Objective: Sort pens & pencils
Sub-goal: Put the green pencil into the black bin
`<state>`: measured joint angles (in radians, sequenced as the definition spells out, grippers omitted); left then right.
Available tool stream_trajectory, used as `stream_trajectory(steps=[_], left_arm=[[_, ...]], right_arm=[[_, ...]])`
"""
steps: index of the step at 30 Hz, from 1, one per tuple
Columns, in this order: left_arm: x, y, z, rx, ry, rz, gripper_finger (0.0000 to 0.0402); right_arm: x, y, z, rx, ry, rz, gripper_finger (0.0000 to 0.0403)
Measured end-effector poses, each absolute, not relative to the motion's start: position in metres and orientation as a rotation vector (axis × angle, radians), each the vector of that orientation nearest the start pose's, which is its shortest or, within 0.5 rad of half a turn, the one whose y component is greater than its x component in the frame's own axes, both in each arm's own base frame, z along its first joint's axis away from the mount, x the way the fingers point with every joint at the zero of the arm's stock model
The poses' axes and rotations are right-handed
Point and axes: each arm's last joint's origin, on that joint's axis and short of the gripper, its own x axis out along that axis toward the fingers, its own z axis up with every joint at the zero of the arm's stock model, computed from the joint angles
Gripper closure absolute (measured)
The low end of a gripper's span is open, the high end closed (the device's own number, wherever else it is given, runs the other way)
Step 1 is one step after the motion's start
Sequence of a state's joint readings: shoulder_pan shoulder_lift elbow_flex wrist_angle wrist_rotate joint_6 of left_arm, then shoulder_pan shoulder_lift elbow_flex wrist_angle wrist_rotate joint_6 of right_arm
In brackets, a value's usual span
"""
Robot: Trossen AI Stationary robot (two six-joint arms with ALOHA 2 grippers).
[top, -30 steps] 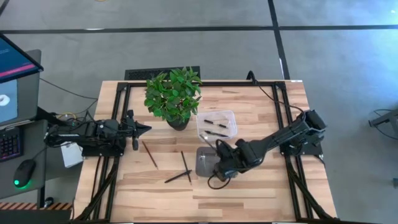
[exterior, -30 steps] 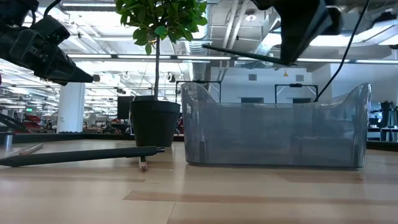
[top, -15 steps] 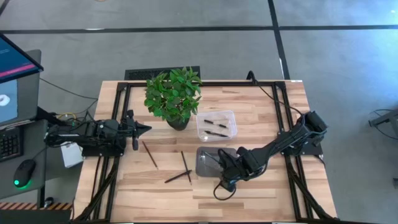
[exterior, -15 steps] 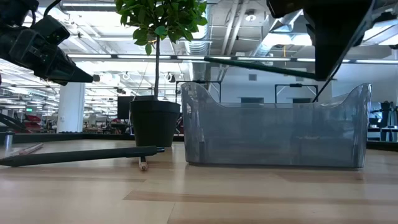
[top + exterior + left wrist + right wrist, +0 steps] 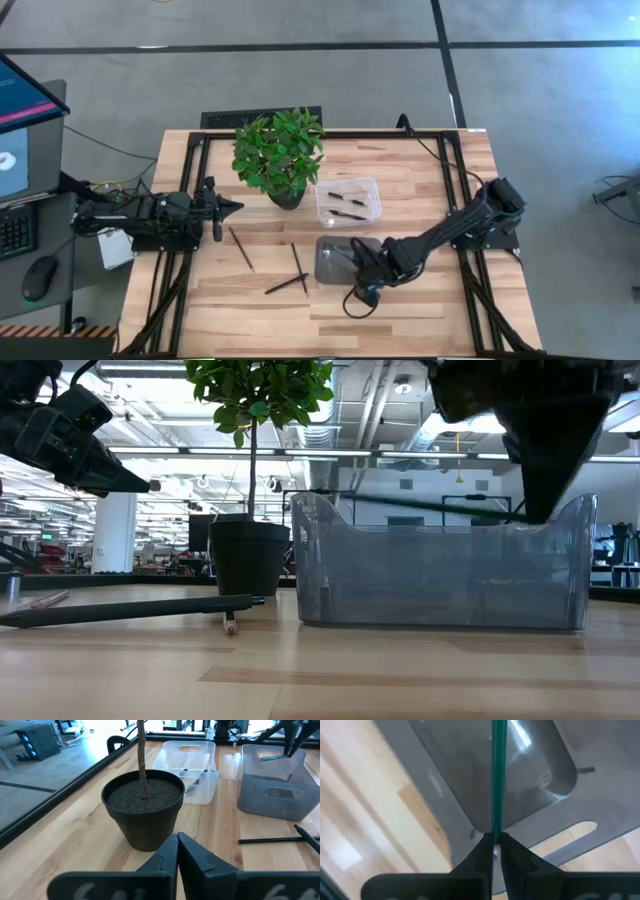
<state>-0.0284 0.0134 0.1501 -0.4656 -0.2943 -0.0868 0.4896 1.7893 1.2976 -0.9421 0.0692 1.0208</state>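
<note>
My right gripper [image 5: 362,268] hovers over the grey bin [image 5: 330,262], shut on a slim green pencil [image 5: 497,775]. In the low view the pencil [image 5: 400,505] lies about level, at the height of the bin's rim [image 5: 440,575]. Three dark pens and pencils [image 5: 240,247] [image 5: 298,265] [image 5: 285,284] lie flat on the wood left of the grey bin. The clear bin [image 5: 349,200] behind it holds a few more. My left gripper [image 5: 235,207] waits shut above the table's left side, beside the plant pot [image 5: 144,810]. My right gripper pinches the green pencil near one end [image 5: 496,832] between its two fingers [image 5: 482,851]. The pencil runs on straight ahead of the fingers. It is lifted clear, about level, and stretches over the grey bin's inside.
A potted plant [image 5: 280,155] stands at the far middle of the table, left of the clear bin. Black frame rails [image 5: 185,180] run along the table's left, right and far sides. Bare wood lies near the front edge [image 5: 400,320].
My right gripper has moved toward the table's near edge, staying over the grey bin, and has come down. The green pencil it carries has dropped from well above the grey bin's rim to about rim height.
</note>
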Motion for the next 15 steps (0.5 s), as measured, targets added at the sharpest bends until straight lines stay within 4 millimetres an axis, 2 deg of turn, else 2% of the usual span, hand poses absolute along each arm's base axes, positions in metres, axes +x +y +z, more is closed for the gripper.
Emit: stream_trajectory(steps=[15], left_arm=[[0.081,0.006,0.169,-0.032,0.314,0.277,0.0401]], right_arm=[[0.303,0.144,0.198,0.497,1.374,-0.383,0.0355]])
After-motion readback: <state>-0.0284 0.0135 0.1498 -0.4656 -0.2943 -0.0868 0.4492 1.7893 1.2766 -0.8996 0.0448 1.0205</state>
